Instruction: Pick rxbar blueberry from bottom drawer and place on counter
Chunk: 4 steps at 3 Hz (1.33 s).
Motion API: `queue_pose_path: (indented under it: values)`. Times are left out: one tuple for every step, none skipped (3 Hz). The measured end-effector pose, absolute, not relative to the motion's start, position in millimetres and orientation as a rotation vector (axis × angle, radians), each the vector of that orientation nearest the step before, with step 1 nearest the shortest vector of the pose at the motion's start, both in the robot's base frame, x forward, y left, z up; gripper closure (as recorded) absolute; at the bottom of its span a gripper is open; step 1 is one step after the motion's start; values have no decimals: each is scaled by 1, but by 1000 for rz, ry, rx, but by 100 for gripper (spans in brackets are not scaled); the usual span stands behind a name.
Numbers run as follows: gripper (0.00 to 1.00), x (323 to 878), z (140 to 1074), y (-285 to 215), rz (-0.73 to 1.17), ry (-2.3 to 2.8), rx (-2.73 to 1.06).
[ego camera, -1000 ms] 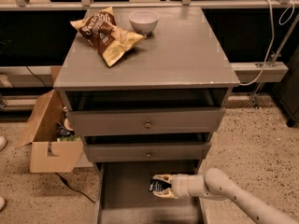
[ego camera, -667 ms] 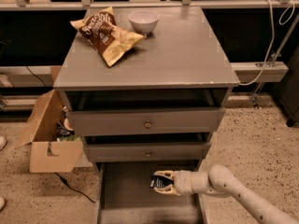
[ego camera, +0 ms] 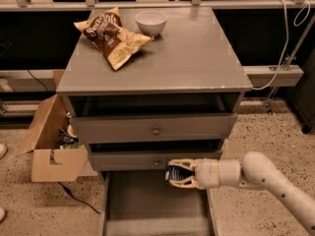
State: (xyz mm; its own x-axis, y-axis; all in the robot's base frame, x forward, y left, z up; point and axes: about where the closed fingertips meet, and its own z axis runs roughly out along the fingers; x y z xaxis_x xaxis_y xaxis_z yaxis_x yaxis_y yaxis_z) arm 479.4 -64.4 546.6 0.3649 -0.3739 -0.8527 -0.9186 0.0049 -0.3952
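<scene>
Bar gripped over the open bottom drawer

The gripper (ego camera: 180, 174) reaches in from the right, its 2 fingers clamped around the dark bar (ego camera: 173, 172). It holds the bar above the floor of the bottom drawer (ego camera: 147, 205), close under the middle drawer (ego camera: 142, 160) front. To do the lift well, I'd pull toward the near side first, clearing both upper drawer fronts and the counter (ego camera: 197, 58) lip. Then rise and set down on the bare right half, well apart from the chip bag (ego camera: 110, 36) and bowl (ego camera: 151, 22).
</scene>
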Motion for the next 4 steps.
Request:
queue_pose_path:
  values:
    - [100, 485, 636, -58, 479, 1230, -1682]
    - [100, 488, 644, -60, 467, 1213, -1673]
    - [100, 498, 681, -72, 415, 1141, -1634]
    - [100, 520, 745, -100, 336, 1097, -1592]
